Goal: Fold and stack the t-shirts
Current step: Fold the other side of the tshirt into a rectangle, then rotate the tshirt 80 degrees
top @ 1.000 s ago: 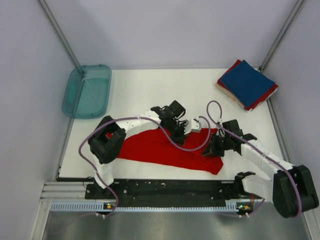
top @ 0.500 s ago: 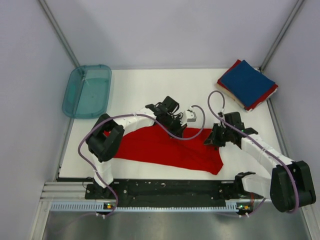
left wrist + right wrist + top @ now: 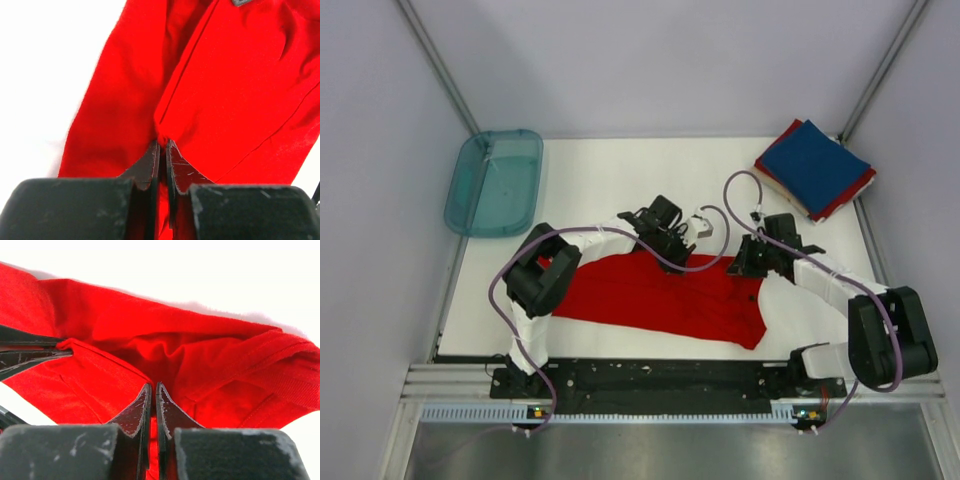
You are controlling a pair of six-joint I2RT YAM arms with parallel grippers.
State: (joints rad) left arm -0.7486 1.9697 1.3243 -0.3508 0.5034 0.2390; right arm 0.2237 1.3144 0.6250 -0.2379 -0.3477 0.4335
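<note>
pinches the far edge of the red t-shirt [image 3: 660,300], right of the teal tray [image 3: 460,205], in left gripper [image 3: 162,145] and right gripper [image 3: 152,387], jaws nearly together on cloth. has a folded stack [image 3: 815,168] far right of the tray, navy topmost, seemingly red beneath; leaves this shirt to finish.

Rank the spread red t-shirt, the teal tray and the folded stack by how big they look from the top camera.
1. red t-shirt, clearly largest.
2. teal tray.
3. folded stack.
</note>
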